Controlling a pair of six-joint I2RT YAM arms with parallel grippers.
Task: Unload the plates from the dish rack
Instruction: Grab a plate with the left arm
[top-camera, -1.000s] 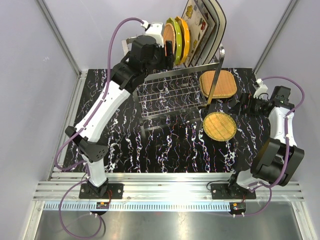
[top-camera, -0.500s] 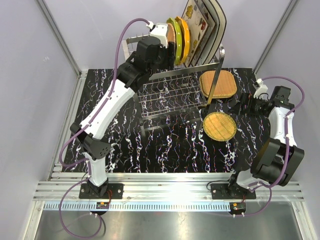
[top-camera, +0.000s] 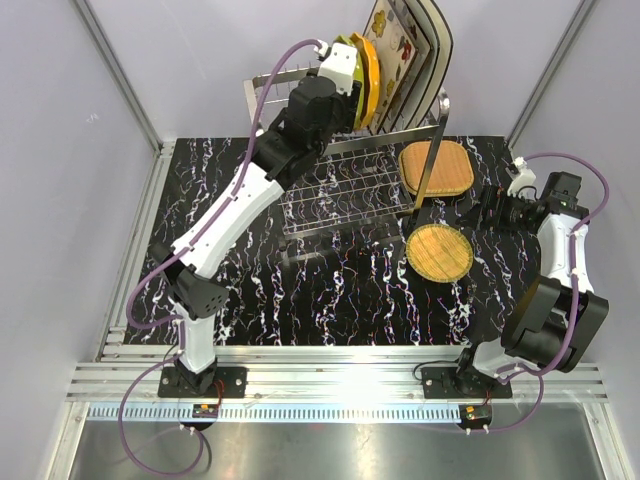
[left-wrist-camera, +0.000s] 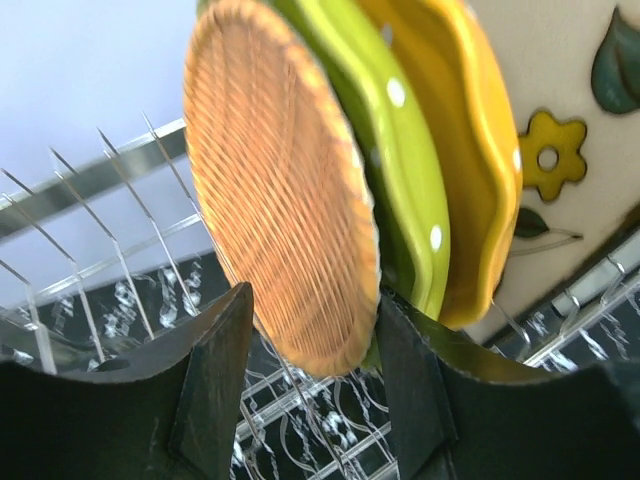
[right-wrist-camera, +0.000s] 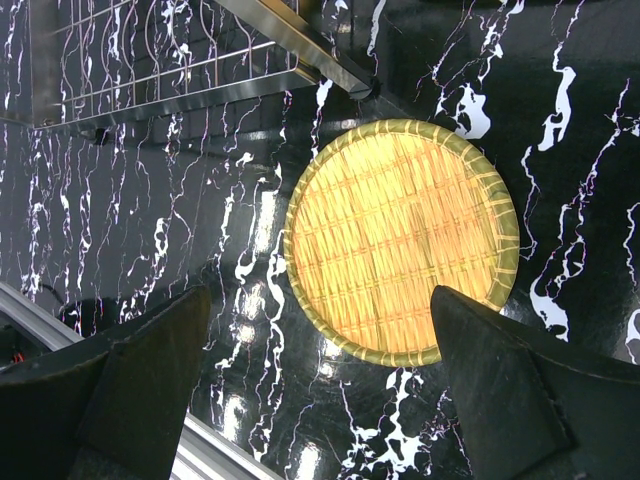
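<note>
The left arm (top-camera: 230, 210) has reached slightly farther back than a moment ago. Back then its left gripper (left-wrist-camera: 312, 310) was already at the plates. It is still right at them, at the top of the tall shiny wire dish rack (top-camera: 340, 190). The arm is stretched long, leaning from its base toward the back of the rack.

Its two dark fingers (left-wrist-camera: 215, 380) stand one on each side of the bottom edge of the round tan woven plate (left-wrist-camera: 280, 190). They have come closer together. They sit very near the rim, but I cannot tell if they squeeze it yet.

That plate stands on its edge among the thin prongs, first in the row. Just behind it stands the wavy green plate with white dots (left-wrist-camera: 400, 150). Then comes the wavy orange plate (left-wrist-camera: 470, 150), and then the big square cream plate with flowers (left-wrist-camera: 560, 150).

The right arm (top-camera: 560, 250) has not moved. It is bent at the right side of the black marbled table (top-camera: 250, 280). Its right gripper (right-wrist-camera: 320, 300) is spread wide and holds nothing. It hangs over a second round woven plate (right-wrist-camera: 400, 240), which lies flat on the table. A square woven plate with round corners (top-camera: 435, 167) lies flat farther back, with a post of the rack crossing in front of it.
</note>
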